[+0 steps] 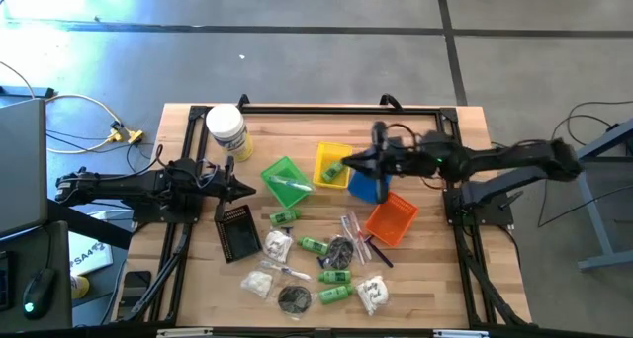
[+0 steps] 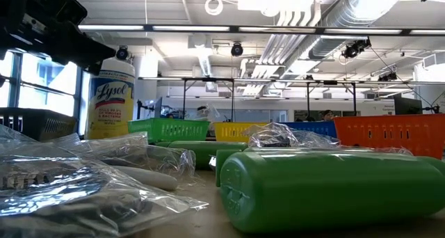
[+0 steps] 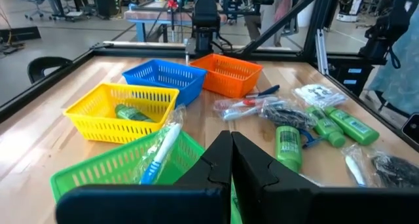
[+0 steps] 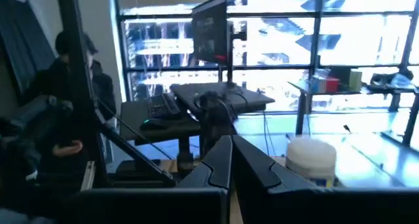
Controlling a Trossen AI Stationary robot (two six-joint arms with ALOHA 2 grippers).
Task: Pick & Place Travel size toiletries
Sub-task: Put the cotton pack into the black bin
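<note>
Hovering above the yellow plastic basket (image 1: pixel 333 165), right gripper (image 1: pixel 348 165) found pinched together, empty; small green plastic bottle (image 3: pixel 133 112) lay inside that basket. Left gripper (image 1: pixel 249 190) likewise closed and empty beside the green plastic basket (image 1: pixel 287 182); remaining toiletries scattered on the wooden table (image 1: pixel 445 269)

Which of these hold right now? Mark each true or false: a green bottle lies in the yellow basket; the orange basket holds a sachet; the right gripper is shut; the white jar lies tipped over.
1. A green bottle lies in the yellow basket. True.
2. The orange basket holds a sachet. False: it looks empty.
3. The right gripper is shut. True, above the yellow basket.
4. The white jar lies tipped over. False: it stands upright.
</note>
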